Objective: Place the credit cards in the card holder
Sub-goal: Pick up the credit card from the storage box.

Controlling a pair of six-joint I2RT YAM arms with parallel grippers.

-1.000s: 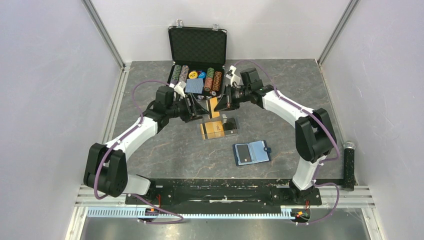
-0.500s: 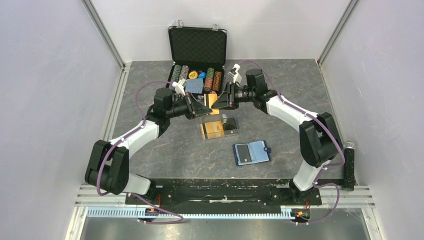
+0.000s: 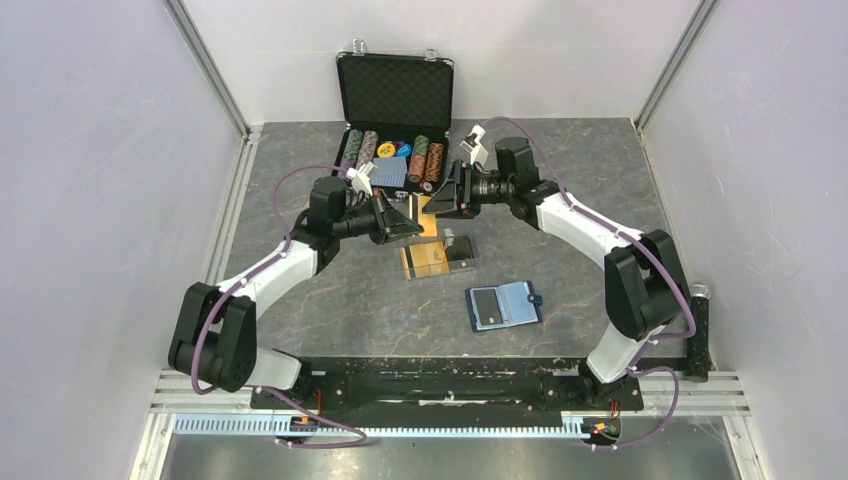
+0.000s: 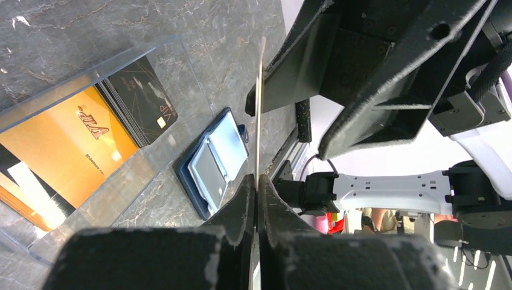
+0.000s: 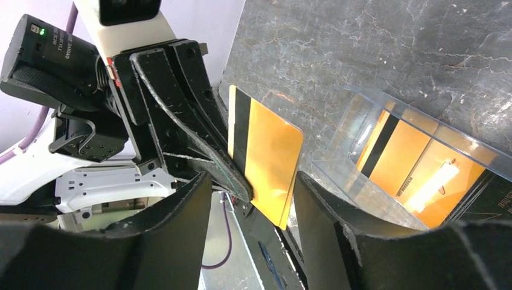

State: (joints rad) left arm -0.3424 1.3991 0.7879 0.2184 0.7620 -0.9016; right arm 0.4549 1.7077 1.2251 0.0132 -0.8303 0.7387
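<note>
Left claw point(image 4: 256, 192): clamped on the edge of one gold card point(image 5: 273, 158), held upright above the far side of the clear tray point(image 4: 158, 53).
Right claw point(image 5: 252, 199): spread wide, one finger on either side of that card.
Other cards point(image 4: 72, 142): gold and dark, lying in the tray.
Card holder point(image 3: 503, 306): open on the counter point(image 3: 330, 300), near-right of the tray.

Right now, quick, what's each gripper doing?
Left gripper: shut on a gold card.
Right gripper: open, holding nothing.
</note>
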